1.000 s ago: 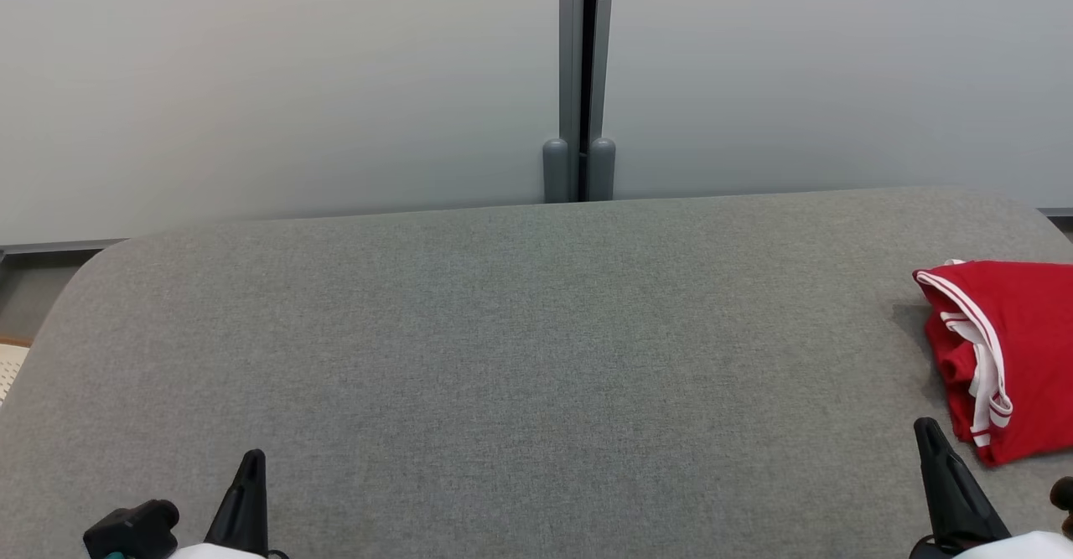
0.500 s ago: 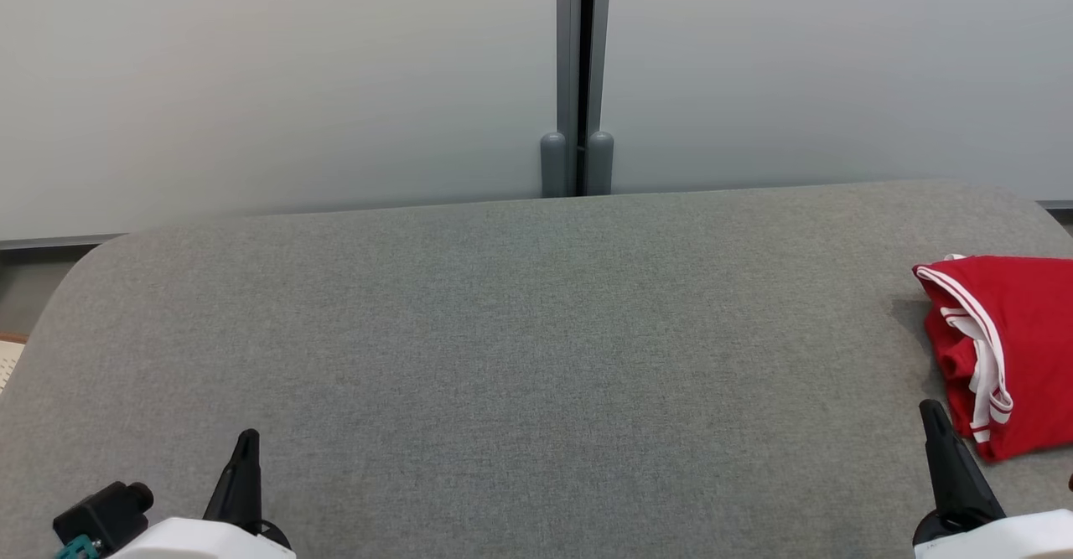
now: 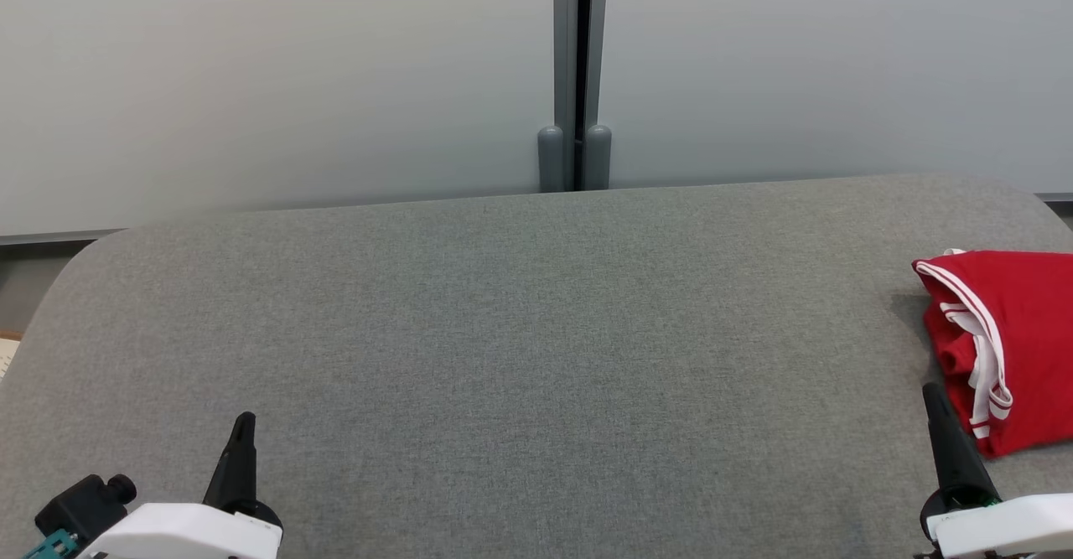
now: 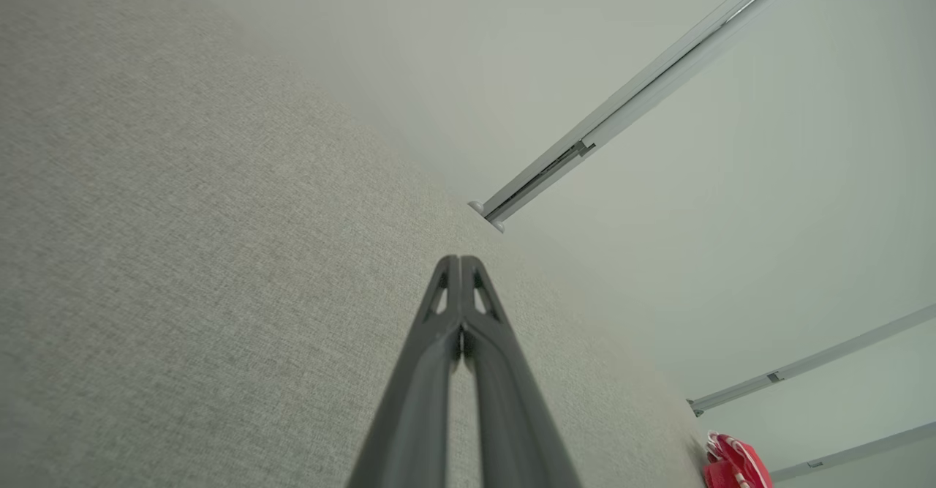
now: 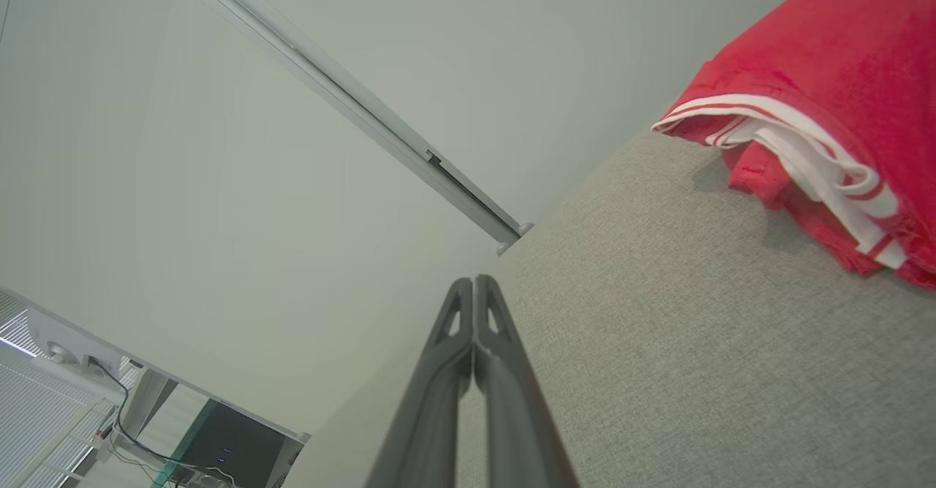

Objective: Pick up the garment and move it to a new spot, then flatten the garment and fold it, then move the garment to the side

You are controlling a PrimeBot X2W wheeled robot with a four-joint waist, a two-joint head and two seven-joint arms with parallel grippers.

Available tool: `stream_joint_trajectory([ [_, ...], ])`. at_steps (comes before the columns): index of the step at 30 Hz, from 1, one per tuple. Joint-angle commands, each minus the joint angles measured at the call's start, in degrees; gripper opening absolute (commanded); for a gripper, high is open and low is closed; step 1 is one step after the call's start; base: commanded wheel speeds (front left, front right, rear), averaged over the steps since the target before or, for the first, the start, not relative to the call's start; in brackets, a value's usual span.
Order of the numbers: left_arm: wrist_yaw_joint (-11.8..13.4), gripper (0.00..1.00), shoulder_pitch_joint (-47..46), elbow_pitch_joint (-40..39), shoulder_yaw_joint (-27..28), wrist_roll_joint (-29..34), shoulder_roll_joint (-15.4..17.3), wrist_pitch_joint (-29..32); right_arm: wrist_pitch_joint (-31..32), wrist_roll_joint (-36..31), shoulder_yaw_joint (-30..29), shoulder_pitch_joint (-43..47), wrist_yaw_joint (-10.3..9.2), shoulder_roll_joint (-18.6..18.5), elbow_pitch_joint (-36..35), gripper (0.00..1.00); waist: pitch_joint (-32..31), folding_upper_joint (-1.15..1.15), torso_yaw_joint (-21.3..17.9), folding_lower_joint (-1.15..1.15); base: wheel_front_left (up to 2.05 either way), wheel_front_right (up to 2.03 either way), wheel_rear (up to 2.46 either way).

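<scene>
The grey padded surface (image 3: 520, 333) spans the frame. The folded red garment (image 3: 1018, 333) lies at the frame's right edge. The closed, empty right gripper (image 3: 930, 395), just beside it at lower right, could snag and unfold it. The left gripper (image 3: 242, 425), lower left, is closed too.

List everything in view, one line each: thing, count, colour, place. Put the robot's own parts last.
garment: one, red with white trim, folded, right edge of the padded surface.
padded surface: one, grey, across the foreground.
wall panels: two, pale grey, behind the surface.
post: one, grey, upright between the panels.
dark box: one, black, lower left of the right wrist view, cables nearby.
left gripper: one, dark, shut, lower left over bare surface.
right gripper: one, dark, shut, lower right, near the garment, not touching.
</scene>
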Motion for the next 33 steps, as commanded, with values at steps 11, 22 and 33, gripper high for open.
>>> stream_joint_trajectory([
  [11, -1.74, 0.0, -3.26, 0.05, 2.48, -6.89, -0.96, 1.69, 0.33, 7.9, -0.69, -3.11, 0.02, 0.06, 1.64, 0.0, 0.44, 0.0, -0.15, 0.0, 0.0, 0.0, 0.0],
  [22, -3.21, 0.0, -4.43, 0.66, 4.35, -12.98, -2.24, 3.33, 0.51, 14.99, -1.1, -4.88, 0.02, 0.36, 3.71, 0.0, 0.94, 0.0, -0.32, 0.0, 0.0, 0.0, 0.0],
  [33, -4.45, 0.0, -5.49, 1.12, 5.9, -18.11, -3.31, 4.64, 0.75, 20.88, -1.47, -6.52, 0.02, 0.62, 5.4, 0.0, 1.39, 0.0, -0.48, 0.0, 0.0, 0.0, 0.0],
])
